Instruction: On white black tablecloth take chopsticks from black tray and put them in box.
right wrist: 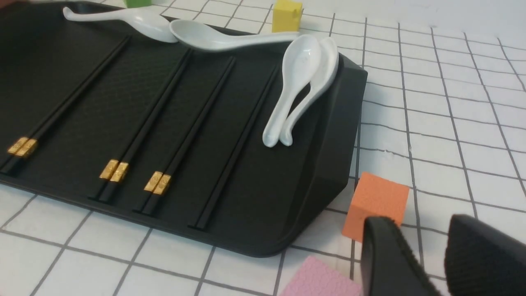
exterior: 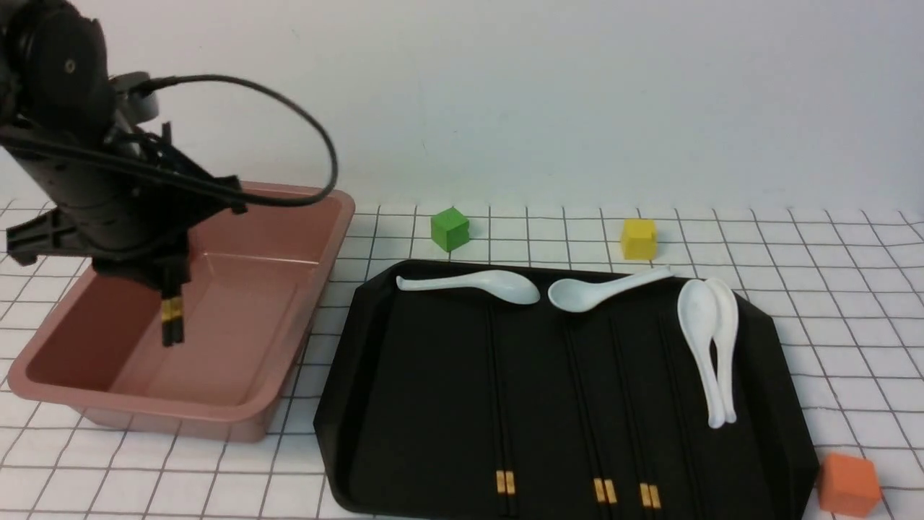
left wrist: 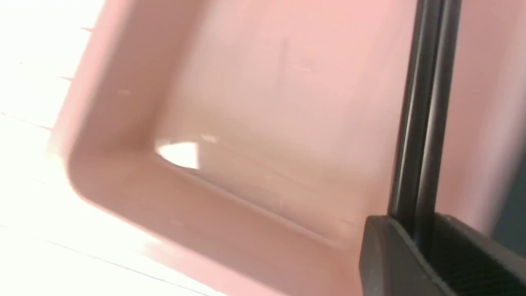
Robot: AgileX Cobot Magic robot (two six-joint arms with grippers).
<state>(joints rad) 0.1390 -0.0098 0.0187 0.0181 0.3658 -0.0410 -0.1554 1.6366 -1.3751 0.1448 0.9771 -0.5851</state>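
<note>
On the white grid tablecloth (exterior: 830, 289), my left gripper (exterior: 170, 287) is shut on a pair of black chopsticks (exterior: 172, 323). It holds them above the inside of the pinkish-brown box (exterior: 216, 408), with the gold-banded end hanging down. In the left wrist view the pair (left wrist: 423, 123) runs out from the left gripper (left wrist: 419, 234) over the box floor (left wrist: 246, 102). Three banded pairs (exterior: 505, 482) (exterior: 605, 491) (exterior: 650, 495) lie on the black tray (exterior: 404, 433). They also show in the right wrist view (right wrist: 115, 170). My right gripper (right wrist: 423, 242) is open and empty, beside the tray's corner (right wrist: 328, 164).
Several white spoons (exterior: 711, 347) lie at the tray's far side. A green cube (exterior: 450, 229) and a yellow cube (exterior: 639, 238) stand behind the tray. An orange cube (exterior: 848, 484) (right wrist: 376, 201) and a pink block (right wrist: 320, 279) sit by my right gripper.
</note>
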